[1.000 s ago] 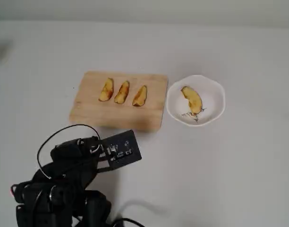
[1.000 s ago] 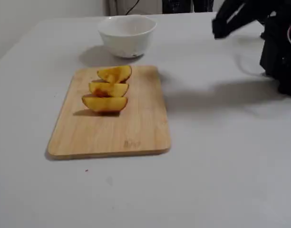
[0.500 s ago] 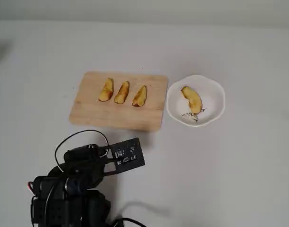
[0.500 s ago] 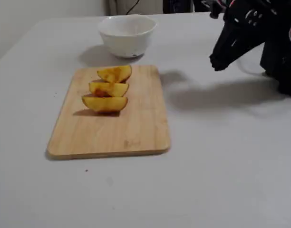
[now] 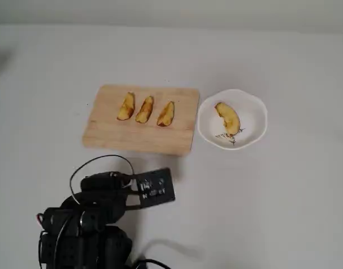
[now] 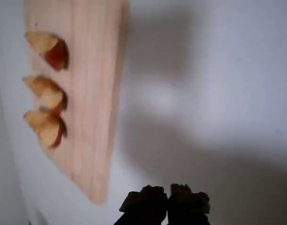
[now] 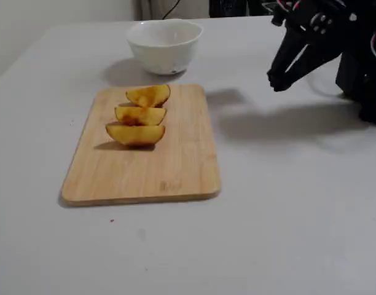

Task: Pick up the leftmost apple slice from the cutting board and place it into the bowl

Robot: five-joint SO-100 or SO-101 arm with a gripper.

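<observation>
Three yellow apple slices lie in a row on the tan cutting board. The leftmost slice in the overhead view is the nearest one in the fixed view. The wrist view shows the three slices on the board at its left. A fourth slice lies in the white bowl, which stands right of the board and at the back in the fixed view. My gripper is shut and empty, off the board over bare table.
The black arm body with its cables fills the lower left of the overhead view and the upper right of the fixed view. The grey table spreads around the board and bowl.
</observation>
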